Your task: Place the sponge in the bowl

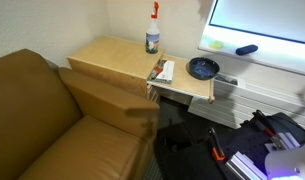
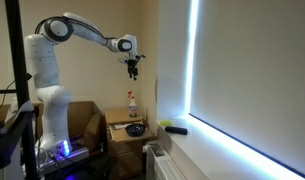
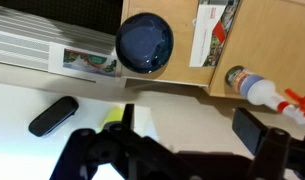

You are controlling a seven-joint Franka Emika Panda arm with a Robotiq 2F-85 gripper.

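Holding the end effector (image 2: 133, 70) high above the table (image 1: 112, 55) in an exterior view, pointing down, well apart from everything below. Spreading the fingers (image 3: 250, 128) wide in the wrist view, gripping nothing between them.

Finding the sponge (image 1: 214, 45) lying on the white ledge (image 3: 12, 95) under the window, outside the bowl (image 1: 202, 68) and just past the table's edge. Showing it in the wrist view as a yellow-green sliver, partly hidden behind the end effector's dark body. Spotting a dark blue oblong object (image 1: 247, 49) near the sponge on the same ledge, not touching it.

Seeing the bowl sitting at the table's end closest to the ledge, with a printed packet (image 1: 164, 70) flat just beside it and a spray bottle (image 1: 152, 30) standing upright further back. Noting a brown couch (image 1: 42, 110) pressing against the table's opposite side.
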